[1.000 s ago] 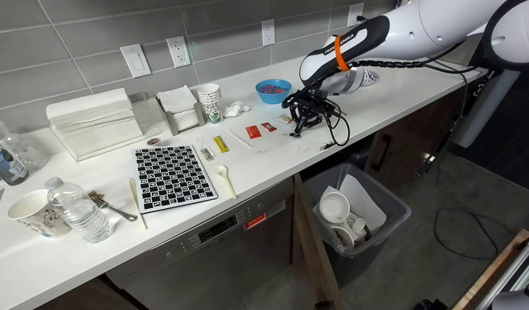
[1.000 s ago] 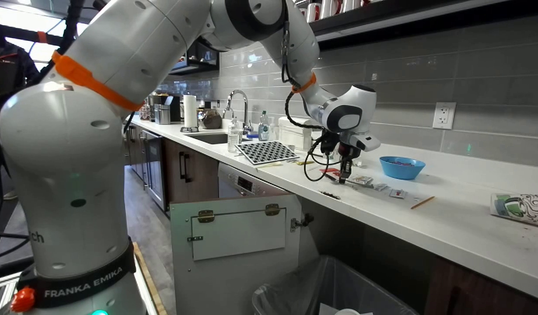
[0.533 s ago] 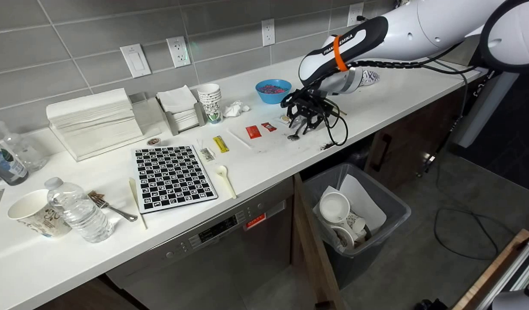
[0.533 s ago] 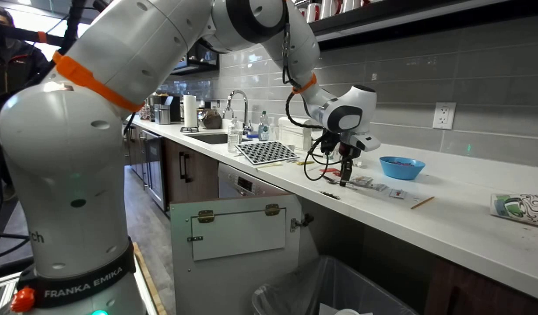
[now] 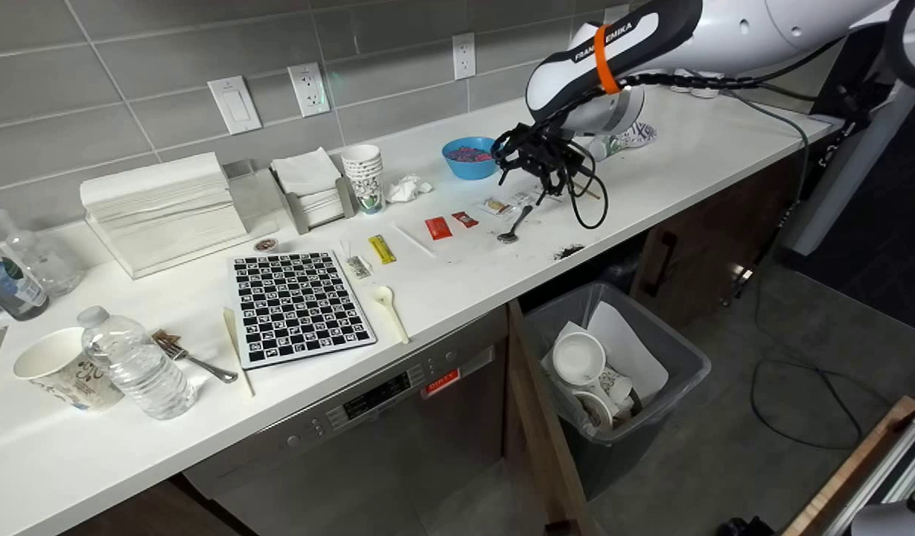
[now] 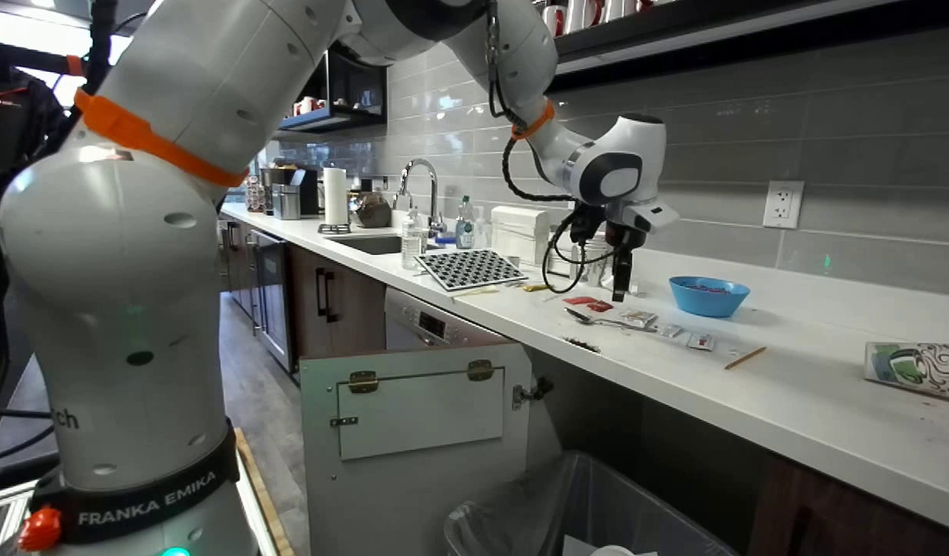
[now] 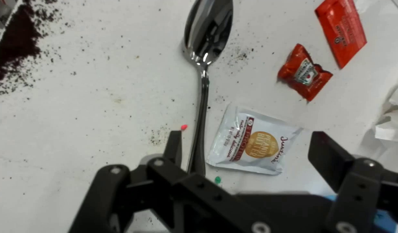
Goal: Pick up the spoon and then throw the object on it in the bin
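Note:
A metal spoon (image 7: 203, 106) lies on the white counter, its bowl partly cut off at the top of the wrist view. That bowl shows shiny reflections; I see no object on it. The same spoon (image 5: 511, 232) is below my gripper (image 5: 522, 190) in an exterior view. Raised above the counter, the gripper (image 6: 620, 296) touches nothing. In the wrist view its gripper (image 7: 250, 150) is spread wide, with the handle's end below the left finger (image 7: 175, 147). The dark grey bin (image 5: 613, 463), lined with plastic and containing cups and paper, stands on the floor before the counter.
A peanut butter packet (image 7: 257, 142) and red ketchup packets (image 7: 304, 72) lie beside the spoon. Dark grounds (image 5: 569, 251) are spilled near the counter edge. A blue bowl (image 6: 709, 297) stands toward the wall. The cabinet door (image 6: 420, 413) hangs open by the bin.
A second ago the jaws were together at the spoon's handle, low over the counter. They have opened and let it go, and the arm has risen, leaving the spoon lying there.

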`<state>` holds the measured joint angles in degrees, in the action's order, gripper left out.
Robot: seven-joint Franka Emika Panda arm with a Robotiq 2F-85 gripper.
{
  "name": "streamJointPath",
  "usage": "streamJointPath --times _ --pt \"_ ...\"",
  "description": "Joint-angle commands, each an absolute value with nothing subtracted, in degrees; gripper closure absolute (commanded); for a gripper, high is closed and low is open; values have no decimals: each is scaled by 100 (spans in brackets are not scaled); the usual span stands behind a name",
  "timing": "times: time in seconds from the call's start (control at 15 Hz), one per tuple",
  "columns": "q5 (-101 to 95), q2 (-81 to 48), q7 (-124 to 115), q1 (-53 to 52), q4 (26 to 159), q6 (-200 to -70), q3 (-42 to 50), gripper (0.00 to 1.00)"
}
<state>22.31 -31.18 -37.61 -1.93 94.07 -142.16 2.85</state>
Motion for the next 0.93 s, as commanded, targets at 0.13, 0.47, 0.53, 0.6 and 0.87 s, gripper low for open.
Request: streamJointPath --times 0.13,0.47,0.53,0.6,0.87 --pt "1791 -2234 -3778 -304 10047 -14057 326 0" --pt "1167 -1786 -3720 -390 10168 -13430 316 0" --pt "1094 -1707 -3697 -395 10159 -13239 289 0" --pt "1056 -1630 -3616 -395 10154 -13098 251 0" --pt "663 -1361 -3505 -483 10116 -12631 202 0"
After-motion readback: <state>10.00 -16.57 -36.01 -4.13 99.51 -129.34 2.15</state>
